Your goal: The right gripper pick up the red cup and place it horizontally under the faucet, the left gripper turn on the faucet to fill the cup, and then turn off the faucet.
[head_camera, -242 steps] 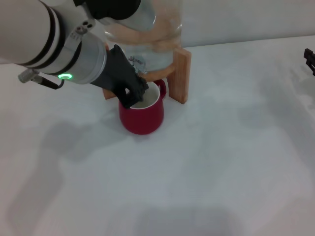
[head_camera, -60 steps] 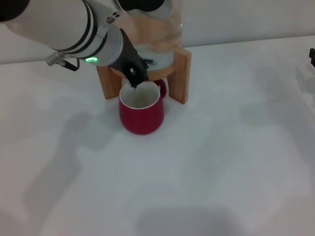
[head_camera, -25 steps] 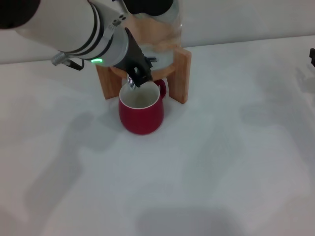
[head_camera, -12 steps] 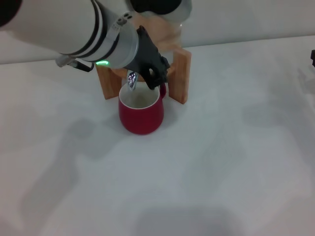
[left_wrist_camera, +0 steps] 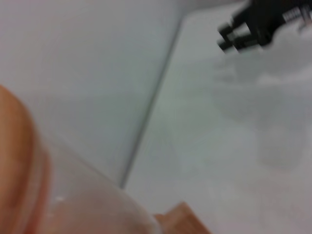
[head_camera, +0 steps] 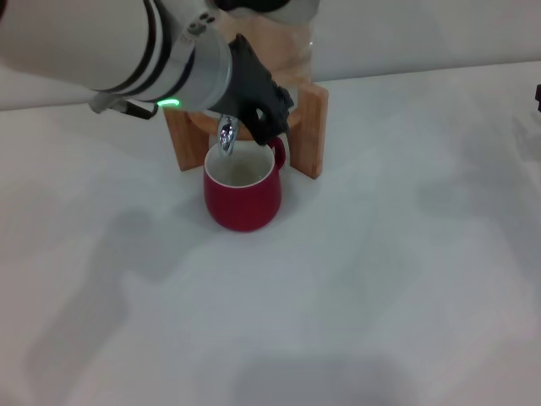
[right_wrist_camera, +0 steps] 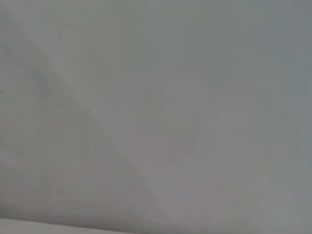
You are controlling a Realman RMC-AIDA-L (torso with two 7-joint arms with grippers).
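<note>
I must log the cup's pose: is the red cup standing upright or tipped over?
Upright. The red cup stands on the table with its opening facing up, directly under the faucet.

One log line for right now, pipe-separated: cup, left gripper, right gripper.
squat red ceramic cup: upright on table under chrome faucet | left gripper: at faucet, above cup | right gripper: parked, far right edge

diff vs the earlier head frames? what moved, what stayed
The left pincer has come up from above the red cup mouth, where it sat at the start, and shifted to the right of the faucet, whose spout now shows bare above the cup. Whether it grips the lever cannot be told. The cup, the wooden stand and the right pincer at the table's right edge stayed put.
</note>
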